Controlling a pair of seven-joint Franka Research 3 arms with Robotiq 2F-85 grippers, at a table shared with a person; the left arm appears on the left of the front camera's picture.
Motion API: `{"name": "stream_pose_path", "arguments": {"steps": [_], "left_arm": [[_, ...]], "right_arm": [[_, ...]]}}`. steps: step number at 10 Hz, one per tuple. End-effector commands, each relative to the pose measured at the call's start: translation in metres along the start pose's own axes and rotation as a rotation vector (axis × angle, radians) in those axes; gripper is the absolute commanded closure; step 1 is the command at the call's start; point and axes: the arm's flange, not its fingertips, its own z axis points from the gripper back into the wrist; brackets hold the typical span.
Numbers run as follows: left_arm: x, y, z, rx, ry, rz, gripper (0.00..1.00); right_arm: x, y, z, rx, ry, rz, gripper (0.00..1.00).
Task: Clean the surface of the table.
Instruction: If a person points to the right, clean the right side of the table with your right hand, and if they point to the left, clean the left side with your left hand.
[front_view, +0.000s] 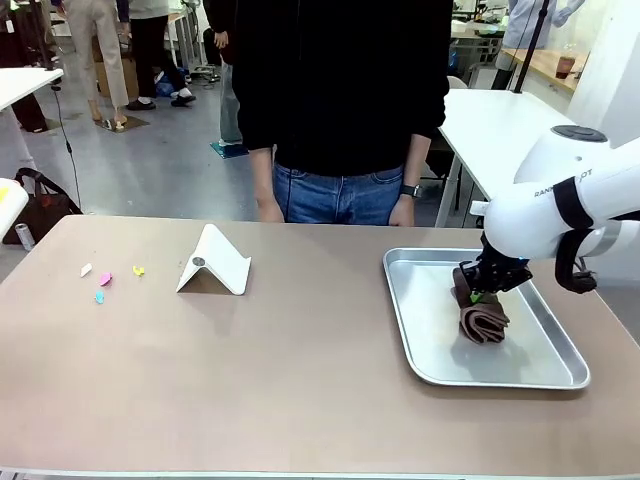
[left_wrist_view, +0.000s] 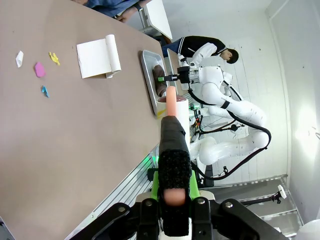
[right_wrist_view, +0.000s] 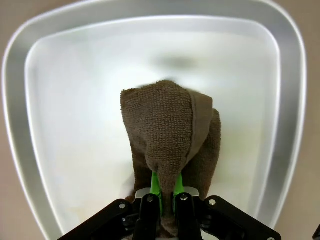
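Note:
The beige-brown table (front_view: 280, 380) carries a few small paper scraps (front_view: 105, 280) near its left end, pink, yellow, blue and white; they show again in the left wrist view (left_wrist_view: 39, 69). My right gripper (front_view: 487, 288) hangs over the silver tray (front_view: 420, 350), shut on a rolled brown cloth (front_view: 483, 322) whose lower end rests in the tray. Up close, the green pads (right_wrist_view: 156, 187) pinch the cloth (right_wrist_view: 170, 135). My left gripper (left_wrist_view: 173, 150) is off the table's near edge (left_wrist_view: 75, 150), shut on a slim stick with a black rough wrap and a peach tip (left_wrist_view: 171, 100).
A white folded card stand (front_view: 213, 263) sits left of centre toward the far edge. A person in a dark top and jeans (front_view: 340, 120) stands at the far side, hands at the table's edge. Bare tabletop lies between the stand and the tray.

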Motion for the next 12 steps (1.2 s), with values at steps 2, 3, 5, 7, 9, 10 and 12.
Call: {"name": "stream_pose_path", "arguments": {"steps": [2,3,5,7,9,10,12], "left_arm": [[-0.003,-0.004,0.0,-0.015,0.005,-0.008,1.0],[-0.003,-0.004,0.0,-0.015,0.005,-0.008,1.0],[-0.003,-0.004,0.0,-0.015,0.005,-0.008,1.0],[-0.003,-0.004,0.0,-0.015,0.005,-0.008,1.0],[-0.003,-0.004,0.0,-0.015,0.005,-0.008,1.0],[-0.003,-0.004,0.0,-0.015,0.005,-0.008,1.0],[-0.003,-0.004,0.0,-0.015,0.005,-0.008,1.0]], "right_arm": [[0.004,-0.024,-0.009,-0.041,-0.002,-0.093,0.91],[0.004,-0.031,-0.007,-0.026,-0.002,-0.112,0.91],[0.004,-0.043,0.0,0.044,-0.004,-0.131,0.91],[0.003,-0.049,0.008,0.172,0.003,-0.12,0.91],[-0.001,-0.057,0.018,0.319,0.02,-0.102,0.91],[-0.004,-0.062,0.026,0.399,0.021,-0.094,0.91],[-0.009,-0.079,0.048,0.662,0.03,-0.071,0.91]]}}
